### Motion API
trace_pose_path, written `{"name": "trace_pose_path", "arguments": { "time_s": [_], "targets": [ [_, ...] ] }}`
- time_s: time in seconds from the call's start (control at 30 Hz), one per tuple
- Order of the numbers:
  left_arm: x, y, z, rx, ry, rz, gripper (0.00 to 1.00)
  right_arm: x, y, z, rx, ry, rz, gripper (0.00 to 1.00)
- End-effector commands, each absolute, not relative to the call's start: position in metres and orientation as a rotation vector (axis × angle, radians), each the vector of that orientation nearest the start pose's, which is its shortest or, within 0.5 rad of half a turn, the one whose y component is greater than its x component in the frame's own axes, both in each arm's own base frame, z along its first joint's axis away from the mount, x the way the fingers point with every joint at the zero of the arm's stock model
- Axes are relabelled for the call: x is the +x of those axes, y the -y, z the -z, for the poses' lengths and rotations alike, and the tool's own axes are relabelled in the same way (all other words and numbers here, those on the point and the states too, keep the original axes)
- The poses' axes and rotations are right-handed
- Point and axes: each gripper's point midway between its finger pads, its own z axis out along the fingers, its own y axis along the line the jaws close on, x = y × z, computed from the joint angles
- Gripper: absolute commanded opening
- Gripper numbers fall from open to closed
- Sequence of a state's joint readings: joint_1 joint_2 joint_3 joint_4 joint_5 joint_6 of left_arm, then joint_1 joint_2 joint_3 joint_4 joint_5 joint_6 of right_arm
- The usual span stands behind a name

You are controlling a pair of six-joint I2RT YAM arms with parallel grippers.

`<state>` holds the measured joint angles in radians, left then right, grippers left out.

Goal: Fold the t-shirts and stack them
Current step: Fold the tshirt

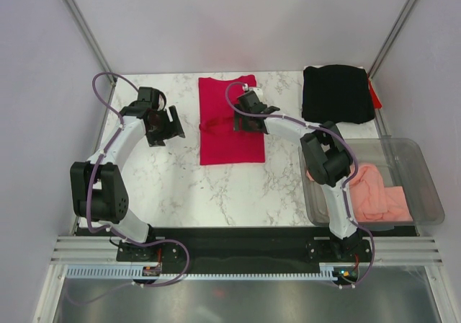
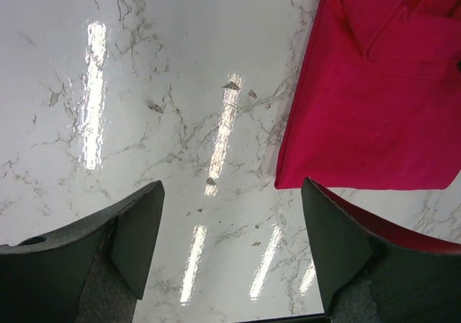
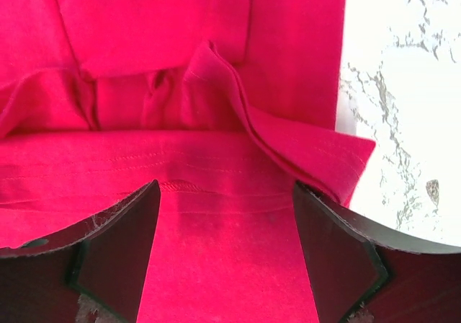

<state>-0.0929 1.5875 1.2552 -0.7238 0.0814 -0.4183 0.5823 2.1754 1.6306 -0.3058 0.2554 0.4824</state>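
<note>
Right gripper (image 3: 225,193) fills the bottom of its wrist view. Jaws are spread wide with nothing pinched between them. The crimson shirt (image 3: 180,49) lies directly beneath, with a rumpled ridge of cloth across the upper half of that frame and a folded corner poking right onto the marble table (image 3: 403,85).

Overhead, the crimson shirt lies as a long strip at upper centre, with the right gripper over its right edge, about mid-length.

Left gripper (image 2: 232,193) is likewise released, jaws apart over bare marble, with the shirt's edge at upper right of its wrist view.

Black shirt (image 1: 337,94) sits folded at upper right of the overhead frame. Salmon-pink shirt (image 1: 378,193) lies crumpled inside the clear bin (image 1: 425,171) at right — beside the right arm.
</note>
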Motion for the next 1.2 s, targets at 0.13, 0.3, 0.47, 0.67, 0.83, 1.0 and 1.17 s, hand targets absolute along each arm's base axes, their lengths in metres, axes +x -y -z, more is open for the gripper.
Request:
{"name": "trace_pose_path", "arguments": {
  "time_s": [0.13,0.3,0.47,0.67,0.83,1.0,1.17],
  "targets": [
    [0.364,0.064,-0.131,-0.337,-2.578,0.29,0.84,0.493,-0.279,-0.078,-0.004,-2.303,-0.178,0.82],
    [0.365,0.062,-0.132,-0.339,-2.566,0.263,0.8,0.489,-0.246,-0.117,0.015,-2.238,-0.086,0.82],
    [0.375,0.081,-0.13,-0.27,-2.56,0.277,0.76,0.479,-0.215,-0.134,0.013,-2.202,0.019,0.82],
    [0.4,0.123,-0.117,-0.245,-2.6,0.318,0.71,0.481,-0.204,-0.121,0.021,-2.222,0.033,0.73],
    [0.435,0.153,-0.095,-0.215,-2.625,0.289,0.7,0.494,-0.206,-0.107,0.019,-2.241,0.025,0.6],
    [0.461,0.162,-0.088,-0.2,-2.614,0.273,0.7,0.5,-0.214,-0.095,0.0,-2.267,-0.024,0.57],
    [0.468,0.167,-0.069,-0.202,-2.646,0.264,0.69,0.498,-0.22,-0.082,-0.014,-2.289,-0.057,0.57]
  ]
}}
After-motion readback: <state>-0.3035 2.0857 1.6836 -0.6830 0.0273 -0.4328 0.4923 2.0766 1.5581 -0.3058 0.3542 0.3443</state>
